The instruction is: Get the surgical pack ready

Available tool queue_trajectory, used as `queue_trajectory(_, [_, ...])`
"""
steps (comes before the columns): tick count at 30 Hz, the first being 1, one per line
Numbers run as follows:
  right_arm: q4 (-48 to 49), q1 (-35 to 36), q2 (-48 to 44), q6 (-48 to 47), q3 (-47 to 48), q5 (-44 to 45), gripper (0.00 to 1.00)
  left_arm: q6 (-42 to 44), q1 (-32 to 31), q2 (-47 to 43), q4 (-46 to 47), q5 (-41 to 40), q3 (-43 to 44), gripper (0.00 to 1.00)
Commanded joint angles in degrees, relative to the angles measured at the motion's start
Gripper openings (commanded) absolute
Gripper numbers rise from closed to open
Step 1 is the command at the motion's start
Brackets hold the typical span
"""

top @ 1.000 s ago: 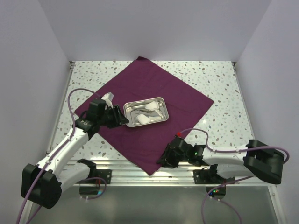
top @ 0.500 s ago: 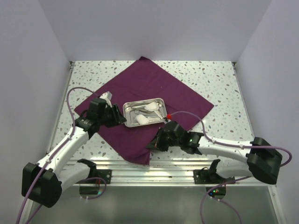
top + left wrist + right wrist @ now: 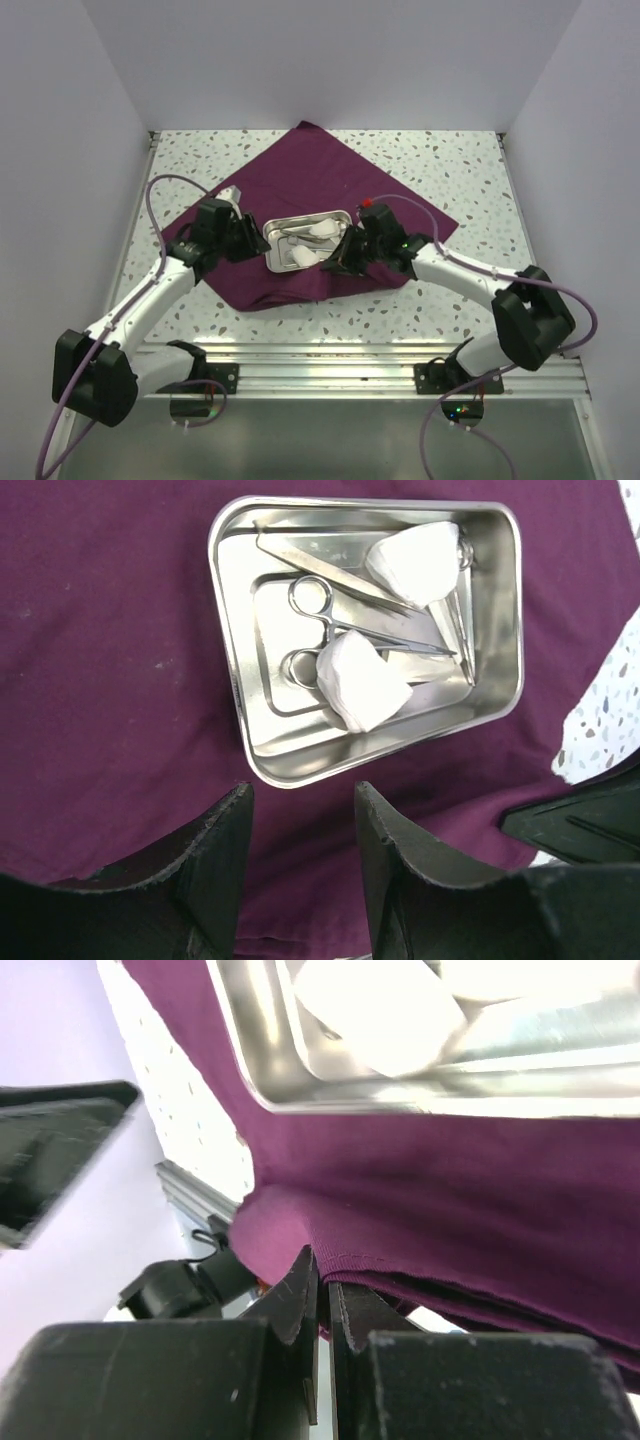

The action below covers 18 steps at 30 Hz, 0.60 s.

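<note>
The surgical pack lies unwrapped: a dark purple cloth (image 3: 310,185) with a silver tray (image 3: 310,217) on its middle. The tray (image 3: 228,660) holds two white gauze squares (image 3: 362,680) and thin metal clamps (image 3: 310,595). My right gripper (image 3: 340,262) is shut on the cloth's near corner (image 3: 450,1220), which is lifted and folded back to the tray's near side (image 3: 260,1050); the hem sits between its fingertips (image 3: 325,1270). My left gripper (image 3: 303,795) hovers open over the cloth at the tray's left end, with nothing between its fingers.
The speckled tabletop (image 3: 450,165) is walled in white at the back and both sides. An aluminium rail (image 3: 330,365) with the arm bases runs along the near edge. Purple cables (image 3: 160,200) loop above both arms.
My right gripper shut on the cloth's near corner and carried it from the table's near edge up to the tray, folding the cloth over. The left gripper barely shifted.
</note>
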Motion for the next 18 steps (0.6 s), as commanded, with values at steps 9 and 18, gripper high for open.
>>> queue_trajectory(9, [-7.2, -8.2, 10.9, -9.4, 19.9, -7.9, 0.0, 1.0, -0.1, 1.5, 0.9, -6.4, 4.3, 0.49])
queue_trajectory(18, [-8.7, -10.3, 21.0, -12.9, 30.6, -12.9, 0.0, 0.9, -0.1, 2.7, 1.6, -7.0, 4.1, 0.49])
